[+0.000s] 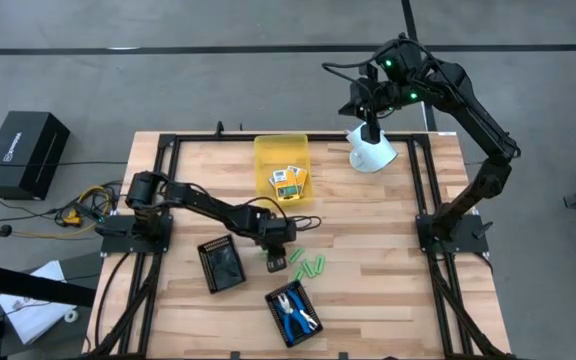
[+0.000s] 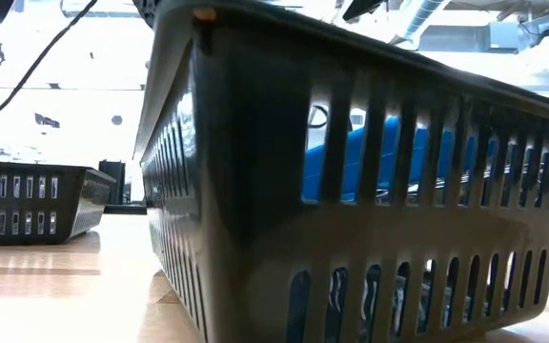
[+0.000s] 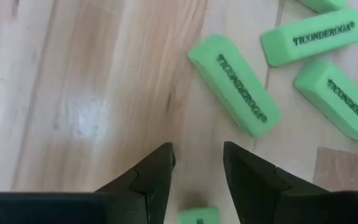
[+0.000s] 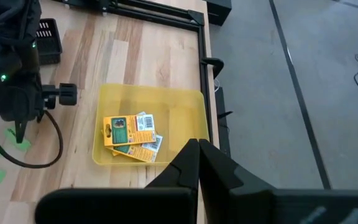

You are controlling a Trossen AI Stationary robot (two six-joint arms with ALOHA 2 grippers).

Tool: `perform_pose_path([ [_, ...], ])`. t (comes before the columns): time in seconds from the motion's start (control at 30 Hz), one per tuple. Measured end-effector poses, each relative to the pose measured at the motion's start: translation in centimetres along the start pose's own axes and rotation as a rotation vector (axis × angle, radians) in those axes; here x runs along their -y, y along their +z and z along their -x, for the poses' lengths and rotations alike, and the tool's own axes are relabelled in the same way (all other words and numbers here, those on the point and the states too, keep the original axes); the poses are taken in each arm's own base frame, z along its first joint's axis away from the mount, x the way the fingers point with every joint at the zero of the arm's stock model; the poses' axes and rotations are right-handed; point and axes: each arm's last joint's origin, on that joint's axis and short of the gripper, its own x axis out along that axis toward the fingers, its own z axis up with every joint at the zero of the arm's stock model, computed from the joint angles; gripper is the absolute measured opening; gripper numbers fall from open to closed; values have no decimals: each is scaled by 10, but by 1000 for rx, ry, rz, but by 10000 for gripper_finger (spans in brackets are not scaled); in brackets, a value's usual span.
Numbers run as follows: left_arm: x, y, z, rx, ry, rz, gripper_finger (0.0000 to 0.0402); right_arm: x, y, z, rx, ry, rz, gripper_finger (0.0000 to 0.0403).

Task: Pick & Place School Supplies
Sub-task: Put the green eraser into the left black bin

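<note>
Several light-green erasers (image 1: 308, 266) lie flat on the wooden table, near its middle. My left gripper (image 1: 276, 256) points down just left of them. It is open, and its fingers (image 3: 154, 171) stand on either side of one eraser's end (image 3: 197, 216). Other erasers (image 3: 234, 84) lie just beyond the fingertips. Yellow-orange printed boxes (image 4: 129, 134) lie in the translucent yellow bin (image 1: 281, 150). Blue-handled pliers (image 1: 294, 312) lie in a black tray (image 1: 277, 300) near the front edge. My right gripper (image 4: 197, 158) is shut with nothing in it, high over the far right of the table.
A second black tray (image 1: 221, 266) sits left of my left gripper. A white object (image 1: 371, 152) stands at the far right under my right arm. A black metal frame (image 1: 168, 140) runs round the table. In the low view the near tray (image 2: 255, 191) fills most of the picture.
</note>
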Motion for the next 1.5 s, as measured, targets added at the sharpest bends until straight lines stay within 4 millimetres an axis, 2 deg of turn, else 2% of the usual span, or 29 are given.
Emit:
perform_pose_path([
  [0.23, -6, -2, -2, -27, -36, 18, 149, 0, 0, 0, -1, 0, -3, 0],
  [0.57, 3, -7, -2, -63, -82, 8, 150, 0, 0, 0, -3, -2, -9, 0],
  [0.97, 4, -7, -2, -78, -115, -4, 150, 0, 0, 0, -2, -3, -11, 0],
  [1.2, 3, -7, -1, -83, -118, 64, 150, 0, 0, 0, -2, -4, -8, 0],
  [1.23, 3, -6, 3, -72, -121, 83, 150, 0, 0, 0, -1, -5, -8, 0],
  [1.3, 1, -18, 10, -90, -133, 125, 150, 0, 0, 3, 7, -10, -5, 0],
  [1.33, 1, -24, 16, -160, -126, 145, 150, 0, 1, 4, 17, -17, -3, 0],
  [1.4, -3, -50, 26, -369, -103, 201, 150, 0, 2, 8, 33, -28, 1, 0],
  [1.5, -2, -65, 31, -439, -128, 240, 150, -2, 3, 14, 52, -41, 5, 0],
])
